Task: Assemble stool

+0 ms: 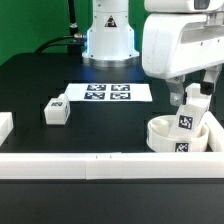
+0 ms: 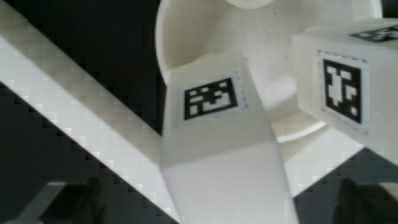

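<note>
The round white seat (image 1: pixel 165 133) lies at the exterior view's lower right against the front rail. Two white tagged legs stand on it: one (image 1: pixel 186 121) with its tag facing the camera, and one (image 1: pixel 196 98) right under the hand. My gripper (image 1: pixel 188 92) hangs over them. In the wrist view it (image 2: pixel 217 208) straddles the long middle leg (image 2: pixel 217 130). Its dark fingers (image 2: pixel 71 200) stand off each side with black table showing between, so it is open. The second leg (image 2: pixel 347 75) stands beside the seat rim (image 2: pixel 196 30). A third leg (image 1: pixel 55 111) lies loose at the left.
The marker board (image 1: pixel 107 93) lies flat at the table's middle back, before the robot base (image 1: pixel 108 40). A long white rail (image 1: pixel 70 163) runs along the front edge, and a short white block (image 1: pixel 4 125) stands at the left edge. In the wrist view the rail (image 2: pixel 71 95) runs diagonally.
</note>
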Motion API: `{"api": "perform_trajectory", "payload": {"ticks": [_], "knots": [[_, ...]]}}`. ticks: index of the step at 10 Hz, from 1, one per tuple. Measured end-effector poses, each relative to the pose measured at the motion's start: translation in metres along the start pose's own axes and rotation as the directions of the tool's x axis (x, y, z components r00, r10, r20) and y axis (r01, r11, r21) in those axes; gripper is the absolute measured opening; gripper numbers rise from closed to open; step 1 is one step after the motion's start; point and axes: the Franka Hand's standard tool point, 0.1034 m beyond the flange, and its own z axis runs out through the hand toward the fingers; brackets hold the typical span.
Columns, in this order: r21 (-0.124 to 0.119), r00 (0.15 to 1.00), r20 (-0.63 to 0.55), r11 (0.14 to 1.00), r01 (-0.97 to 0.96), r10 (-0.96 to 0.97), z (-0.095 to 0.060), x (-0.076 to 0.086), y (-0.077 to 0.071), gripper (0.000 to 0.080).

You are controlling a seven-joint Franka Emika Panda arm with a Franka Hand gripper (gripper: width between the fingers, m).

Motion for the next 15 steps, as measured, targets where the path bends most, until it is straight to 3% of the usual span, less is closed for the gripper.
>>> {"api": "perform_trajectory", "payload": {"ticks": [3, 6, 8, 10, 12, 15], "knots": [[0.004, 1.000, 0.014, 1.000, 0.009, -0.009, 0.0116, -0.0069, 0.0062, 0.0649], [0.004, 1.000, 0.015, 1.000, 0.002, -0.002, 0.0121, -0.0079, 0.0071, 0.0649], [0.003, 0.999, 0.015, 0.999, -0.044, 0.044, 0.0120, -0.0080, 0.0072, 0.0372], [0.004, 0.995, 0.014, 0.995, -0.097, 0.097, 0.0121, -0.0080, 0.0072, 0.0334], [0.004, 0.928, 0.014, 0.928, -0.372, 0.371, 0.0123, -0.0072, 0.0057, 0.0334], [0.004, 0.740, 0.014, 0.740, -0.672, 0.672, 0.0123, -0.0042, 0.0018, 0.0334]]}}
